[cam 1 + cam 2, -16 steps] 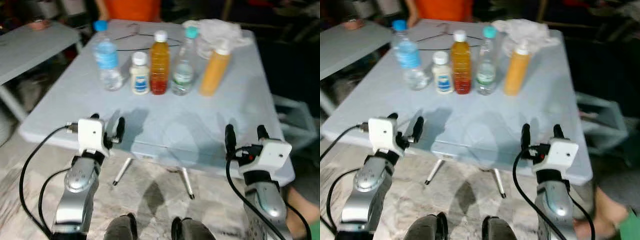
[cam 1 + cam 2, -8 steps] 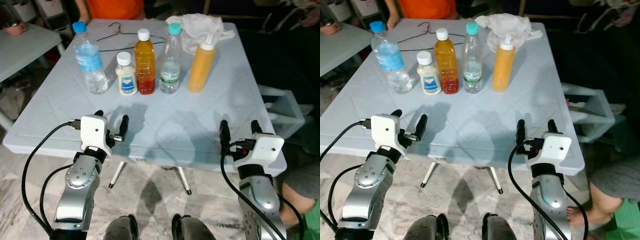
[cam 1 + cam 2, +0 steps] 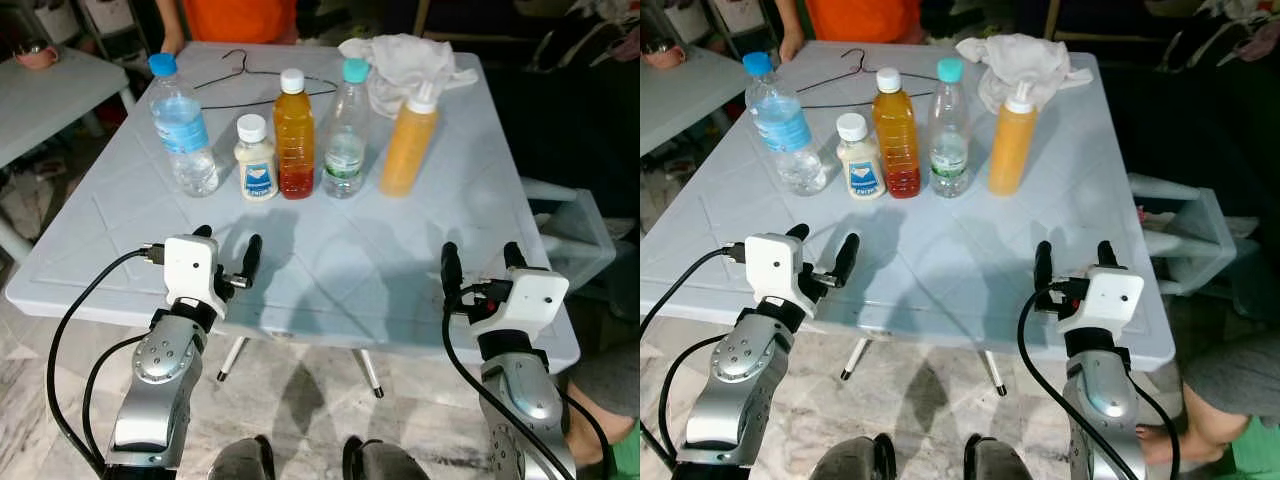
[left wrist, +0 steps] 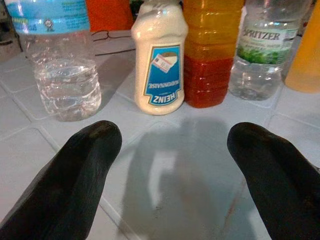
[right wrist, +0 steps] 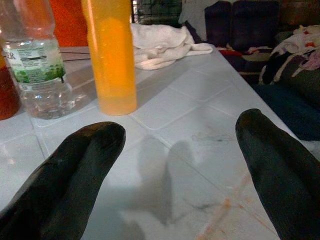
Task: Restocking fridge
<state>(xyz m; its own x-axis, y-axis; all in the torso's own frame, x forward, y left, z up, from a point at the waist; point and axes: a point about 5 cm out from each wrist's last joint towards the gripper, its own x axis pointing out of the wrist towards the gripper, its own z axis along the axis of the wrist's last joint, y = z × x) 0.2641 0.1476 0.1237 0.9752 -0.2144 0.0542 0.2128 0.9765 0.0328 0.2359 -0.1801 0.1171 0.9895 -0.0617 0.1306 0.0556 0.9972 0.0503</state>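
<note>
Five bottles are standing in a row across the far half of the pale table (image 3: 330, 270): a blue-capped water bottle (image 3: 184, 128) nearest the left edge, a small white mayonnaise bottle (image 3: 256, 160), a tall amber drink bottle (image 3: 293, 137), a clear teal-capped water bottle (image 3: 345, 133), and an opaque orange squeeze bottle (image 3: 408, 141) nearest the right edge (all upright, close together but not clearly touching). Behind them, one crumpled white cloth (image 3: 405, 62) is lying by the far right corner and one wire hanger (image 3: 240, 68) near the far edge. The left gripper (image 3: 228, 250) is hovering over the near edge, fingers spread wide and holding nothing; the right gripper (image 3: 482, 268) is doing likewise toward the near right corner. A person in orange (image 3: 236, 18) is standing beyond the far edge, cut off by the frame.
</note>
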